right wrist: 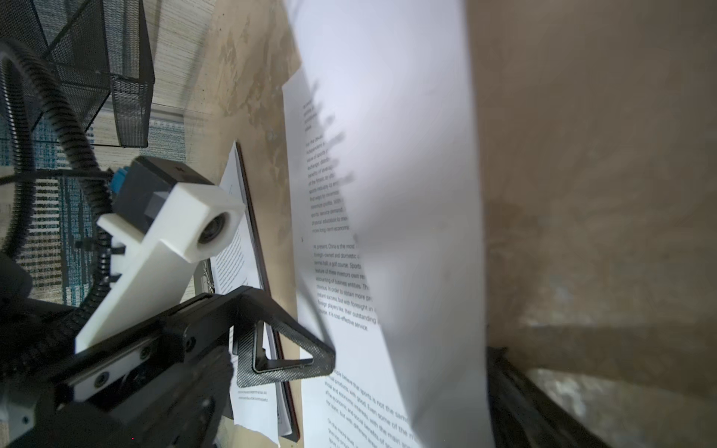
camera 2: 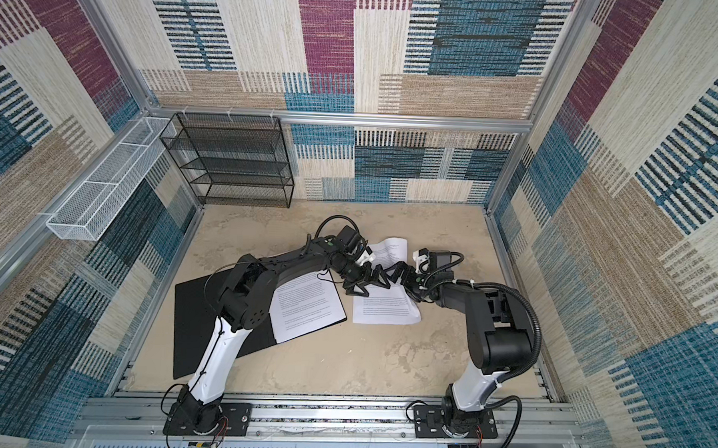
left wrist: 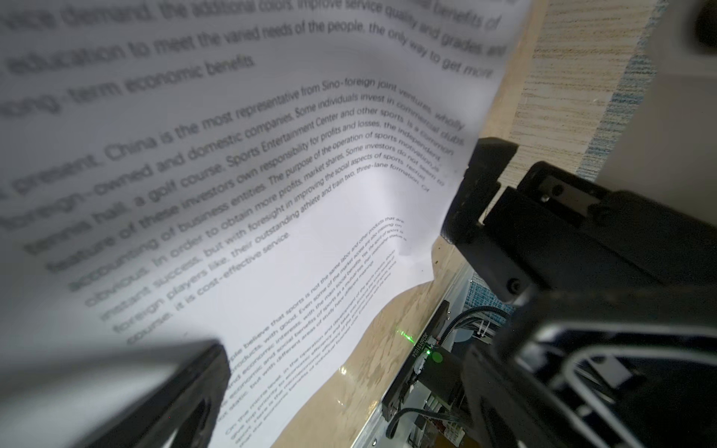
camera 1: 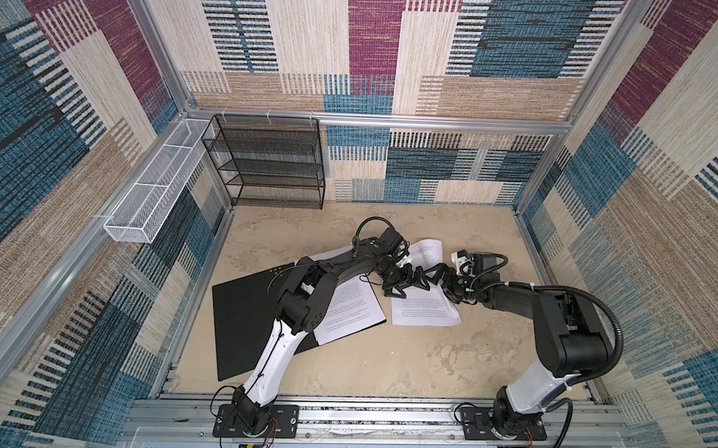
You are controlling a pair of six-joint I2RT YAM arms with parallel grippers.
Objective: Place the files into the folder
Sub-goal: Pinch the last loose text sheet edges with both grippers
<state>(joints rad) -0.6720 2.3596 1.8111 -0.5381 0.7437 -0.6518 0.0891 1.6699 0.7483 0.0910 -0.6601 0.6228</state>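
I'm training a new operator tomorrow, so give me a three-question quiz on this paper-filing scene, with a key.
1. True or false: the folder lies open on the table.
2. Where does the loose sheet rest? A) inside the folder B) on the table, right of the folder C) hanging off the table's front edge
3. Fill in: the left gripper and the right gripper both have their fingers ____.
Key: 1 true; 2 B; 3 open.
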